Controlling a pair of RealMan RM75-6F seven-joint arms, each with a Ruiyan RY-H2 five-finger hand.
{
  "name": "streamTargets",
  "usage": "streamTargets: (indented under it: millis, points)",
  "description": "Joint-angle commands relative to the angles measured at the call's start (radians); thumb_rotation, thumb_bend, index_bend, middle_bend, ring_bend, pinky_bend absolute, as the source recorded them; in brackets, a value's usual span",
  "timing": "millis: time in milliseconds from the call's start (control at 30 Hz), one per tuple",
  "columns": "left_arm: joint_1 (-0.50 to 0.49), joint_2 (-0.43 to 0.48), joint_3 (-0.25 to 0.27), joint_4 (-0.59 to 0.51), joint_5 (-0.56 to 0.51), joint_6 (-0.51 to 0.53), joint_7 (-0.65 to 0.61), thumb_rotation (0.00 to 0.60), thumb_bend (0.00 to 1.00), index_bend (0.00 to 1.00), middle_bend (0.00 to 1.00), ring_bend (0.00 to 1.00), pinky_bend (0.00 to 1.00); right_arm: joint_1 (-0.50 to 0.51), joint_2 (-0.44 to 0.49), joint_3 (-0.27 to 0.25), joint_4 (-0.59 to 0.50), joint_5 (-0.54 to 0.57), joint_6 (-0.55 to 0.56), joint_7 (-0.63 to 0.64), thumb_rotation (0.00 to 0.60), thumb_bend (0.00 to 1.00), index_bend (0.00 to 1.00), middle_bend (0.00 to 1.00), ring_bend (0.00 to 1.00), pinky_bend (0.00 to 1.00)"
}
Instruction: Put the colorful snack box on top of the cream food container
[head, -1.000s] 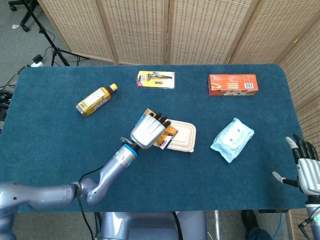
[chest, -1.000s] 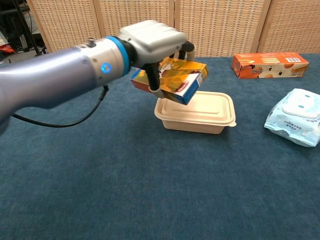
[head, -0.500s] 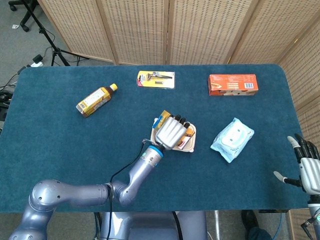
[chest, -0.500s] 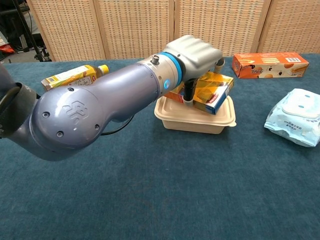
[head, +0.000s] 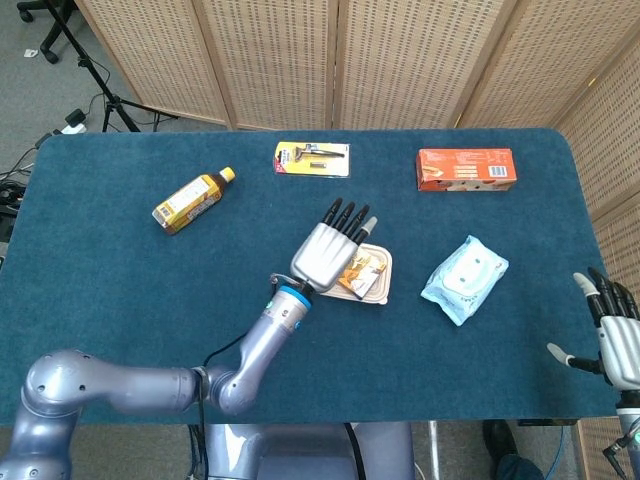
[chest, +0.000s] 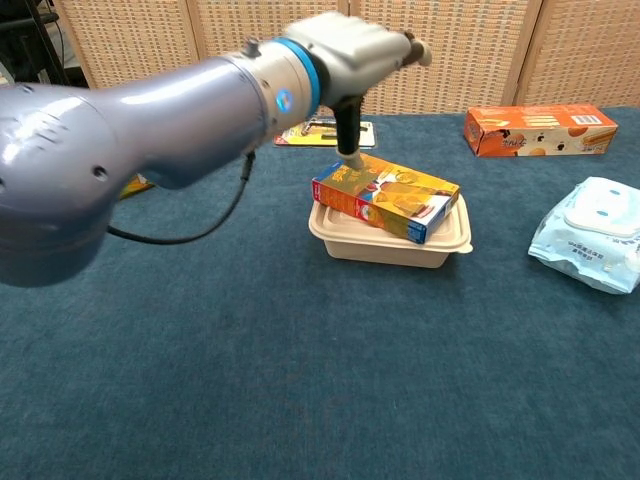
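Observation:
The colorful snack box (chest: 385, 195) lies flat on the lid of the cream food container (chest: 390, 245) in the middle of the table. In the head view the snack box (head: 363, 274) covers only part of the container (head: 384, 261). My left hand (chest: 345, 45) hovers just above and behind the box, fingers spread and holding nothing. One finger (chest: 347, 130) points down toward the box's back edge. The head view shows this left hand (head: 328, 250) with fingers stretched out. My right hand (head: 617, 338) hangs open past the table's near right corner.
An orange carton (head: 466, 169) lies at the far right, a wipes pack (head: 464, 278) to the right of the container. A yellow bottle (head: 192, 200) lies at the far left. A carded razor pack (head: 312, 158) sits at the back centre.
My left hand has let go of the snack box, spread its fingers and risen off it. The box now lies flat on the container. The right hand stayed put.

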Motion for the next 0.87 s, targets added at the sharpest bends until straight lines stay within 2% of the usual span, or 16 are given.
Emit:
streamTargets:
  millis: [33, 200, 300, 433, 567, 733, 867]
  points:
    - [0.103, 0.188, 0.01, -0.174, 0.057, 0.074, -0.071, 0.6, 0.0, 0.0, 0.0, 0.0, 0.05, -0.002, -0.004, -0.002, -0.002, -0.005, 0.008, -0.008, 0.6, 0.0, 0.0, 0.0, 0.0, 0.0]
    - [0.264, 0.411, 0.079, -0.286, 0.22, 0.14, -0.24, 0.6, 0.0, 0.0, 0.0, 0.0, 0.03, -0.001, -0.01, -0.005, -0.004, -0.015, 0.017, -0.03, 0.6, 0.0, 0.0, 0.0, 0.0, 0.0]
    - [0.381, 0.497, 0.144, -0.276, 0.345, 0.205, -0.407, 0.6, 0.0, 0.0, 0.0, 0.0, 0.01, 0.002, -0.015, -0.008, -0.004, -0.022, 0.015, -0.041, 0.6, 0.0, 0.0, 0.0, 0.0, 0.0]
    - [0.572, 0.574, 0.254, -0.212, 0.43, 0.295, -0.681, 0.6, 0.0, 0.0, 0.0, 0.0, 0.0, 0.003, -0.027, -0.009, -0.003, -0.028, 0.024, -0.069, 0.6, 0.0, 0.0, 0.0, 0.0, 0.0]
    - [0.673, 0.585, 0.321, -0.165, 0.438, 0.338, -0.762, 0.6, 0.0, 0.0, 0.0, 0.0, 0.0, 0.002, -0.035, -0.006, 0.002, -0.027, 0.035, -0.08, 0.6, 0.0, 0.0, 0.0, 0.0, 0.0]
    - [0.788, 0.557, 0.39, -0.115, 0.457, 0.398, -0.857, 0.6, 0.0, 0.0, 0.0, 0.0, 0.0, 0.002, -0.041, -0.003, 0.012, -0.025, 0.038, -0.087, 0.6, 0.0, 0.0, 0.0, 0.0, 0.0]
    - [0.873, 0.523, 0.434, -0.05, 0.524, 0.457, -0.98, 0.6, 0.0, 0.0, 0.0, 0.0, 0.0, 0.002, -0.041, 0.002, 0.018, -0.018, 0.04, -0.079, 0.6, 0.0, 0.0, 0.0, 0.0, 0.0]
